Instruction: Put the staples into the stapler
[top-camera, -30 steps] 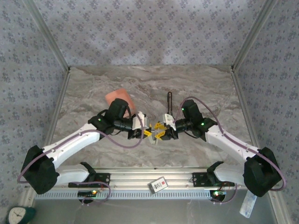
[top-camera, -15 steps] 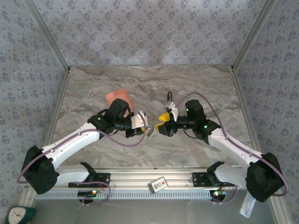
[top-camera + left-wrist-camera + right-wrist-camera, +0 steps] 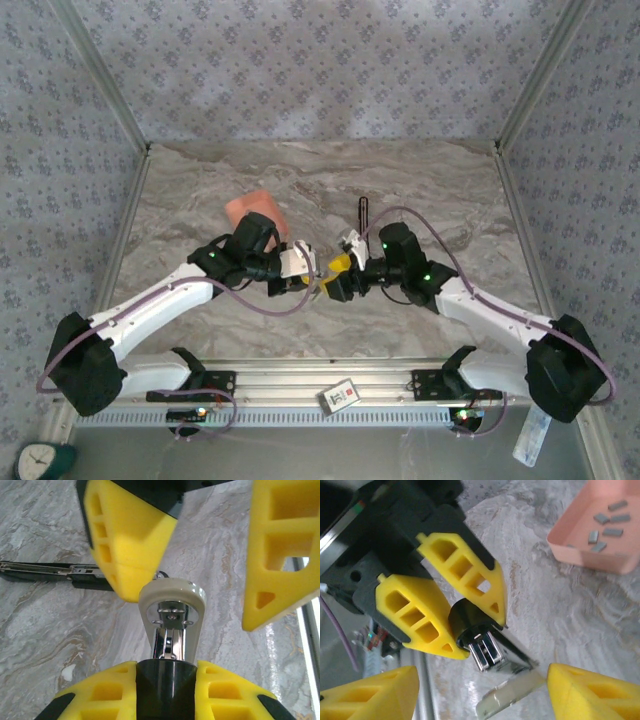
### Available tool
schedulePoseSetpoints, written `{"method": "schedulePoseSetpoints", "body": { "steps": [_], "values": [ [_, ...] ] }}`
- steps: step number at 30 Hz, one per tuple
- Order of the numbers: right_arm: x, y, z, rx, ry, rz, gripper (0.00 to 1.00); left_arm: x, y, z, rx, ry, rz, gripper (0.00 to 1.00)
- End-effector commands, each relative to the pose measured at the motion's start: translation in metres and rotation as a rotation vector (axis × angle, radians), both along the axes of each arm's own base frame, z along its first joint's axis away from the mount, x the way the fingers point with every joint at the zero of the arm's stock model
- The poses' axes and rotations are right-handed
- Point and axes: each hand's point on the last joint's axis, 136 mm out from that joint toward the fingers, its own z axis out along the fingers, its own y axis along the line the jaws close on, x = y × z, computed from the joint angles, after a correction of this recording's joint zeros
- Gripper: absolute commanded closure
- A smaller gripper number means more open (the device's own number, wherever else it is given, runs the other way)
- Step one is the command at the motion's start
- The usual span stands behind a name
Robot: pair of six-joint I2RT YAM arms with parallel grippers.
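Two robot arms meet at the middle of a marble table (image 3: 440, 190). The left gripper (image 3: 165, 672) is clamped on the stapler (image 3: 171, 600). Its yellow fingers press on either side of the black body, and the chrome rail and cream end stick out past them. The right gripper (image 3: 484, 680) faces it with jaws wide and holds nothing. It has one finger on each side of the cream end, and neither finger touches it.

The step in hand looks like opening the stapler so the rail can take a strip. Neither gripper carries a strip.

To do this well, the left gripper should hold the body firm and level. The right one should close on the cream end alone, clear of the chrome rail and of the left fingers, which are very near. A square grip and then a slow, steady pull should avoid twisting the stapler out of the left hold.

From above, a salmon tray (image 3: 250, 207) lies at 10 o'clock from the grippers, just behind the left wrist. The right wrist view shows the staples (image 3: 611, 531) inside it, several short grey strips lying loose on its floor.

A long black bar (image 3: 364, 213) lies flat on the table at 1 o'clock. What it is cannot be told.
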Motion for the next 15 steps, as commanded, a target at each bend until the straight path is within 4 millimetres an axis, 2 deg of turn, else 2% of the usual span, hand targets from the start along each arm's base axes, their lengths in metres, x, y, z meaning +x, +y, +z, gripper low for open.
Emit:
{"method": "schedulePoseSetpoints", "body": {
  "steps": [1,7,15],
  "values": [
    [-0.007,-0.003,-0.003,-0.067,-0.281,0.116,0.30,-0.008,-0.013,0.038,-0.112,-0.038,-0.082,0.98],
    [-0.015,-0.004,-0.005,-0.102,-0.428,0.229,0.35,-0.011,-0.015,0.044,-0.135,-0.033,-0.100,0.98],
    [-0.015,-0.003,-0.006,-0.091,-0.456,0.258,0.40,-0.015,-0.019,0.053,-0.170,-0.020,-0.120,0.98]
  ]
}}
